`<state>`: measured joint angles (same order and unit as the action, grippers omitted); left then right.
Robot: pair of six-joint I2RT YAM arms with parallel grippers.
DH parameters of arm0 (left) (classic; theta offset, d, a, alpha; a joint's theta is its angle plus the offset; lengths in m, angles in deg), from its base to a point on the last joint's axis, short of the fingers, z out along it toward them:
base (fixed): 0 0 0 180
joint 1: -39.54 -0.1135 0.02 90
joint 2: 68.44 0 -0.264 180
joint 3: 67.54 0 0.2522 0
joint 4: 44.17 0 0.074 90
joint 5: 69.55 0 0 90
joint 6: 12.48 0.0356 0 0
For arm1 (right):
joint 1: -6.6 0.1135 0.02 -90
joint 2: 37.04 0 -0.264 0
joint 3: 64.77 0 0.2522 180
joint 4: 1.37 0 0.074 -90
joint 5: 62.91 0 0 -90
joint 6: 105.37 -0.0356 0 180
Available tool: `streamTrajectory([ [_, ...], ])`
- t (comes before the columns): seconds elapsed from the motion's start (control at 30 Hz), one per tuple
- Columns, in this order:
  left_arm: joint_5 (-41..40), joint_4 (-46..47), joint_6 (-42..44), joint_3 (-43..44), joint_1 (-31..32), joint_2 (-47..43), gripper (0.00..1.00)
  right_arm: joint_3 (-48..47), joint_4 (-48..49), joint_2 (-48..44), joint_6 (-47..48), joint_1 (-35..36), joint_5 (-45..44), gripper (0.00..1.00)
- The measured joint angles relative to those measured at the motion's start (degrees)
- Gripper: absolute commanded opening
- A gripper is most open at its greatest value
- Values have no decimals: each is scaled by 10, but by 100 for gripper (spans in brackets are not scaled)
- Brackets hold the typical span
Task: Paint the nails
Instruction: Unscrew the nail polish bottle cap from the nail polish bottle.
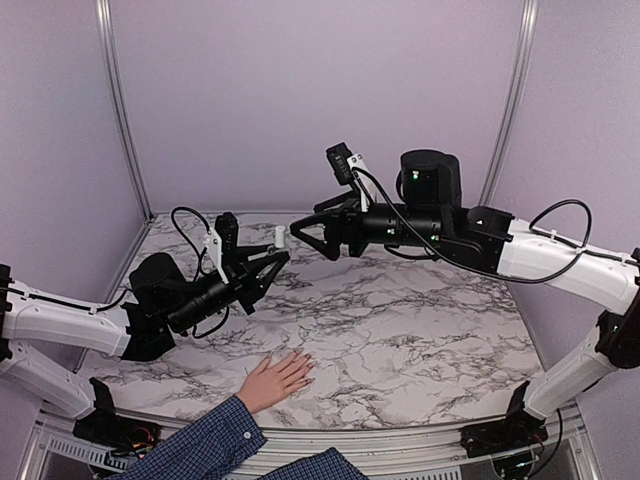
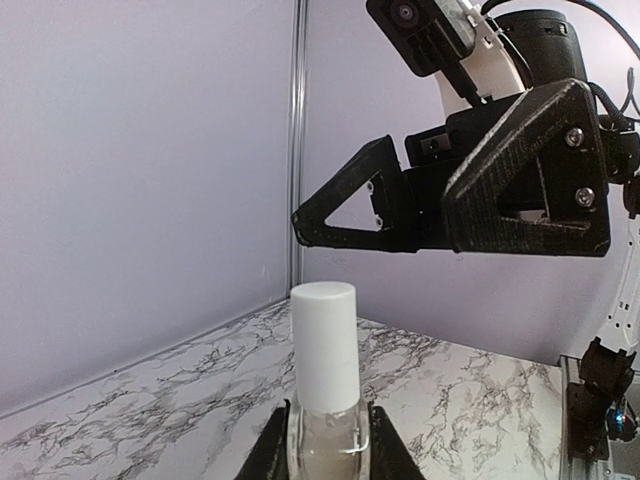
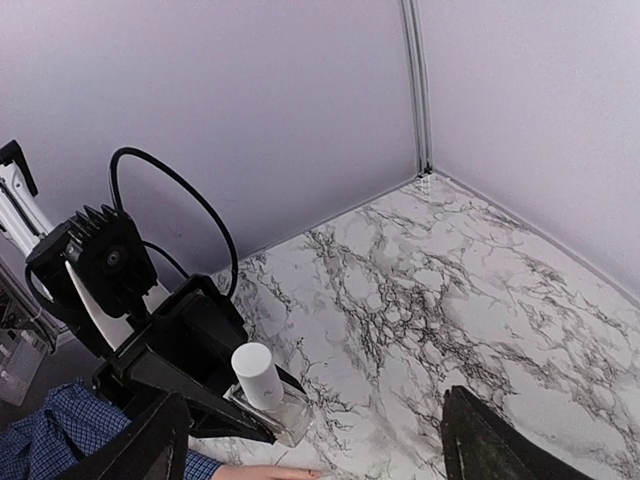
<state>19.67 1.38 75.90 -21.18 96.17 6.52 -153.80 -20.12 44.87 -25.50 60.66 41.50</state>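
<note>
Gripping a clear polish bottle (image 2: 325, 430) below its white cap (image 2: 324, 340), the left gripper (image 1: 272, 258) is clenched on the glass. The right gripper (image 1: 300, 230) has its jaws spread wide, empty, with the cap just ahead of them. The nails (image 1: 305, 370) of a hand (image 1: 272, 380) flat on the marble table (image 1: 420, 330) lie below both jaws, well apart

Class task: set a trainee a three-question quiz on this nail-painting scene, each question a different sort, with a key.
1. True or false: the left gripper is shut on the polish bottle.
2. The right gripper is: A open; B shut empty; C shut on the bottle.
3. What surface does the human hand rest on?
Key: 1 true; 2 A; 3 the marble table.
</note>
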Motion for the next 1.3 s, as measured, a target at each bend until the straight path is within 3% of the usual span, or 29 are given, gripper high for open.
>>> streamTrajectory([
  [0.37, -28, -11, 9, 0, 0, 27, 0, -27, -36, 32, -47, 0, -35, 61],
  [0.83, -38, -19, 23, 2, 0, 46, 0, -72, -55, 104, -61, 18, -26, 41],
  [1.3, -41, -22, 21, 14, 0, 52, 0, -73, -54, 112, -60, 19, -10, 3],
])
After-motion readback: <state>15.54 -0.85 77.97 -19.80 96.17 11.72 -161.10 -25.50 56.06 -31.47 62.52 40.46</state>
